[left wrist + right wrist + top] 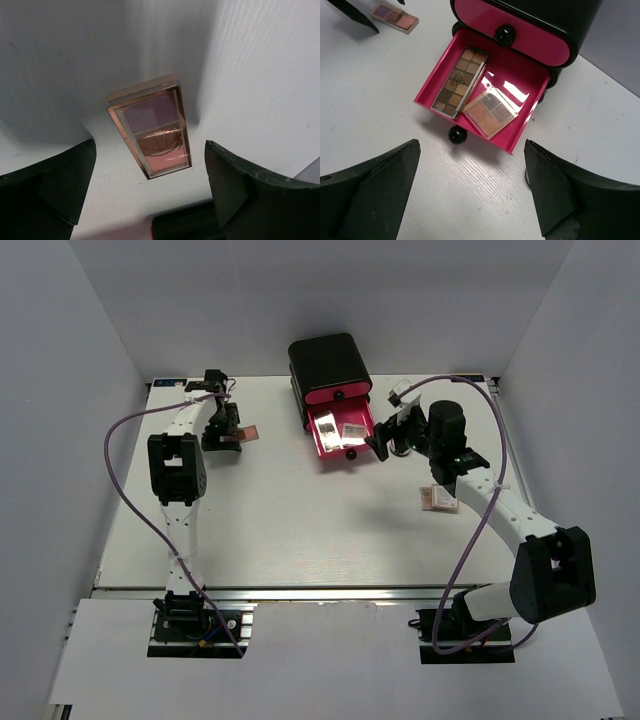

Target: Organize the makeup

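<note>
A small pink and purple palette [152, 130] lies on the table just ahead of my open, empty left gripper [150, 185]; it also shows in the top view [250, 433], right of the left gripper [226, 437]. My right gripper [470, 190] is open and empty, just right of the open pink drawer [525, 80]. In that drawer lie a brown rectangular palette [457, 82] and a square tan palette [490, 112]. The drawer [328, 448] sits left of the right gripper [382, 445] in the top view. Another small palette [438, 498] lies under my right arm.
The black box [328, 362] with pink drawers stands at the back centre; its upper drawers are shut. The drawer's black knob [456, 134] points toward the front of the table. White walls enclose the table on three sides.
</note>
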Controlling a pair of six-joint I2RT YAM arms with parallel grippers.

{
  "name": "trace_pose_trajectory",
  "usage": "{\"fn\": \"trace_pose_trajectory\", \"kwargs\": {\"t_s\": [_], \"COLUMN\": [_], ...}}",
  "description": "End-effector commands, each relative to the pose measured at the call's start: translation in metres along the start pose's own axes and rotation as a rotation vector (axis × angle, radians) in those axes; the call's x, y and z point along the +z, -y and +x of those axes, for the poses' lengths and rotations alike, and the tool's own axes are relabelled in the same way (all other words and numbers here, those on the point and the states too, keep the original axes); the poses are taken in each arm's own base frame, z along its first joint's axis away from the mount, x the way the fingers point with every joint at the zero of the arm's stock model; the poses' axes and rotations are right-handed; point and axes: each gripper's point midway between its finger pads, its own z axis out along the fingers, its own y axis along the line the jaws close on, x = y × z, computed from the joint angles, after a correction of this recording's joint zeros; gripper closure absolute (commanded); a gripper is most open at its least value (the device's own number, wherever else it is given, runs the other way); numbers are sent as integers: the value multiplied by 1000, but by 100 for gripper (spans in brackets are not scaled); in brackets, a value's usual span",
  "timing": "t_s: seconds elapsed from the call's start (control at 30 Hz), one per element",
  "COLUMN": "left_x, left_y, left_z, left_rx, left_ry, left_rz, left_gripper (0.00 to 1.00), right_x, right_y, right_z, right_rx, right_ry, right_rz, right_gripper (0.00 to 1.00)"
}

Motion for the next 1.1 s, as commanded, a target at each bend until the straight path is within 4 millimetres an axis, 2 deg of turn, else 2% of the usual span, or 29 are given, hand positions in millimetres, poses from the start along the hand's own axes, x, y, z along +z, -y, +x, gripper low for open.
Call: {"fn": "trace_pose_trajectory", "kwargs": {"t_s": [0.0,0.03,0.13,0.23,0.27,0.33,0.57,0.6,0.67,0.7,0.73,0.77,0.83,0.87,0.97,1.07], "left_x": [7,15,22,35,39,44,45,44,39,41,32,36,27,29,30,34], "left_y": [7,-2,-12,-31,-35,-46,-59,-56,-61,-66,-64,-78,-79,-90,-107,-117], "left_z": [-5,-5,-2,1,0,7,3,-13,-15,-15,-15,-19,-27,-30,-37,-41], "left_rx": [-65,-65,-46,-19,-3,2,45,21,37,44,54,82,110,145,223,273], "left_ry": [-28,-32,-59,-85,-85,-120,-106,-101,-99,-99,-101,-82,-46,-40,-13,-1], "left_rz": [-10,-54,-100,-168,-177,-207,-228,-220,-222,-235,-217,-239,-215,-234,-289,-318], "left_gripper": [2,2,2,10,17,24,33,36,42,42,42,42,39,37,25,18], "right_x": [-9,-10,-13,-16,-18,-20,-30,-31,-33,-33,-34,-35,-36,-36,-36,-34], "right_y": [-1,-1,2,7,11,13,21,21,19,20,19,19,20,20,19,18], "right_z": [-17,-16,-17,-19,-21,-23,-22,-22,-21,-21,-22,-23,-23,-23,-24,-26], "right_rx": [-7,-4,10,22,24,32,61,63,68,69,68,69,70,75,78,80], "right_ry": [72,73,80,90,96,102,113,112,112,110,113,115,116,115,118,122], "right_rz": [2,5,18,32,42,46,63,62,56,57,56,58,59,56,47,38], "right_gripper": [11,11,11,11,11,11,11,11,11,11,11,11,11,11,11,11]}}
